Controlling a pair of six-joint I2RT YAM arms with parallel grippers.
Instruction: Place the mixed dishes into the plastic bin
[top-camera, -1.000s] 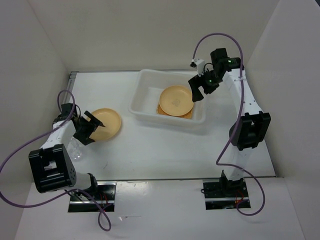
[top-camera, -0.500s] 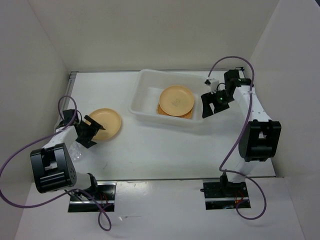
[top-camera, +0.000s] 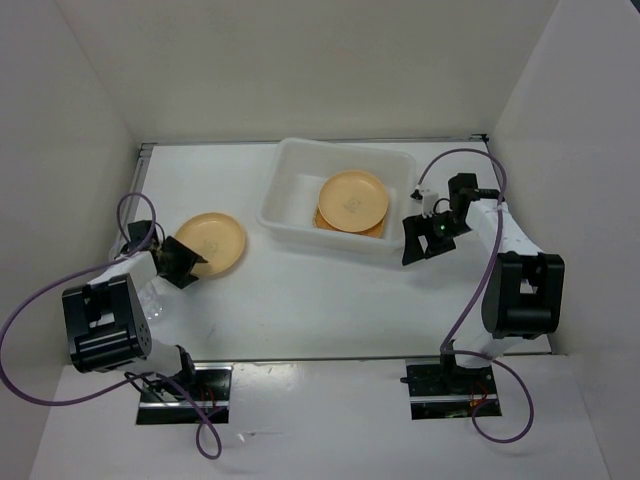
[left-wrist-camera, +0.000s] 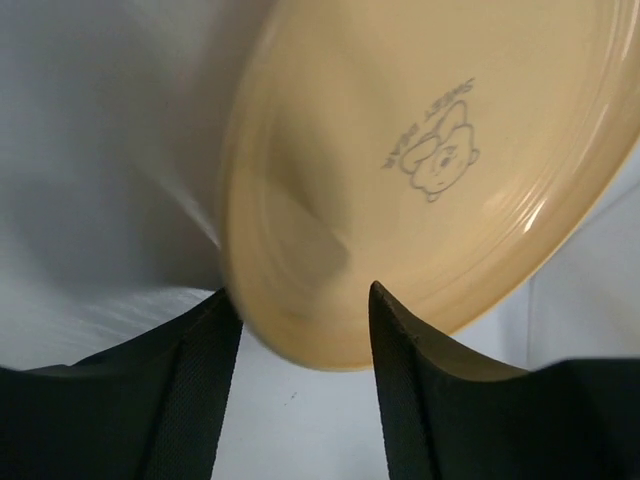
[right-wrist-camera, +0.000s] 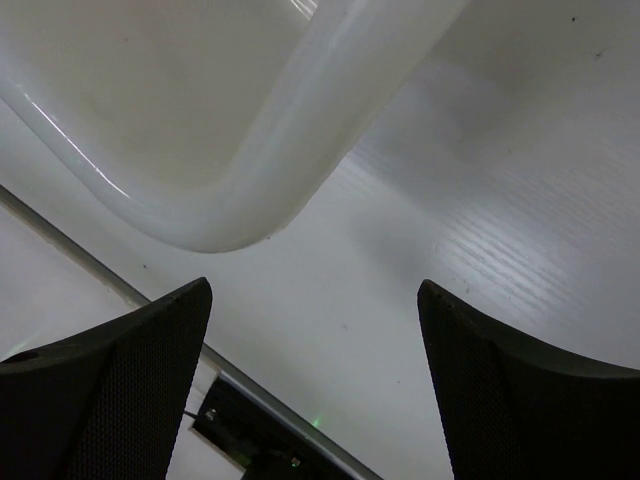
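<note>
The plastic bin (top-camera: 290, 200) sat toward the far edge of the table (top-camera: 300, 310), just right of its middle. It already held one round tan-yellow plate (top-camera: 353, 200), resting on the rounded-square woven plate (top-camera: 376, 230), of which only an edge showed.

The second round plate (top-camera: 212, 243) lay on the table near the left edge, a small gap left of the bin. The left gripper (top-camera: 192, 262) was at its near rim. In the left wrist view the rim sat between the jaws, which stood apart, but I could not tell whether they had clamped it.

What looked like a clear cup (top-camera: 150, 300) stood beside the left arm.

The right gripper (top-camera: 412, 243) hovered just off the bin's right end, jaws spread and holding nothing.

By my reckoning the task was about half done: the second round plate and the cup were not yet in the bin.
</note>
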